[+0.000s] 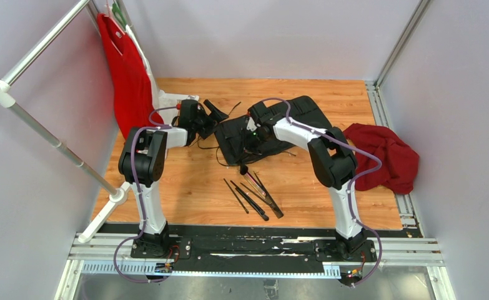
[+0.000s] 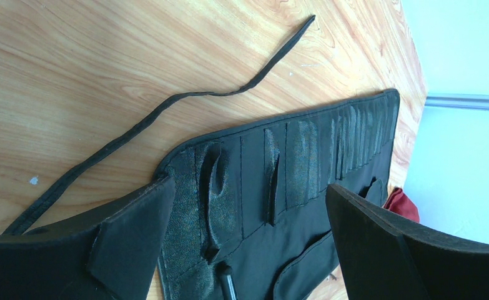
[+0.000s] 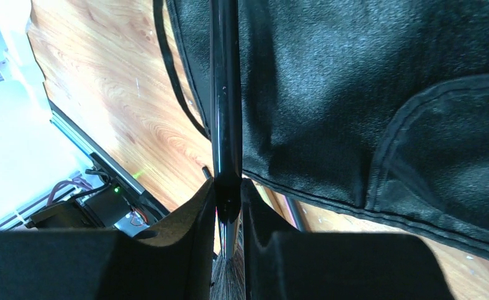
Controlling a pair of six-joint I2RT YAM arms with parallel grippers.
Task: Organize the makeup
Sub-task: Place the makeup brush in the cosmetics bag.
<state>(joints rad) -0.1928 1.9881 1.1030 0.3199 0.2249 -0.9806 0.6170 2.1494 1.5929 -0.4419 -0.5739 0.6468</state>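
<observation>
The left gripper (image 2: 249, 187) stands wide and empty over the left end of the roll (image 2: 304, 169). The roll's narrow slots (image 2: 354, 134) lie face up, and a cord (image 2: 167, 103) trails off across the table (image 2: 73, 62). The gripper touches nothing that the views show.

In the middle, the right gripper (image 3: 228, 197) is pinched narrow on one black brush (image 3: 225, 94). It holds the shaft close to what looks like the bristle end, and the handle runs out ahead over the roll's fabric. Whether the tip has entered a slot cannot be told.

Nearer the bases, the other brushes (image 1: 254, 194) lie loose on the wood, apart from the roll, close together and some crossing. At the far right a red cloth (image 1: 385, 156) sits crumpled.

The brushes look light and stiff. Their thin, glossy shafts would likely slip or swivel in a pinch, and the soft bristles are best left alone. The sound hold is probably across the shaft, near the ferrule or mid-length, square to the fingers. The roll looks limp, so a slot may fold shut under a pushed handle.
</observation>
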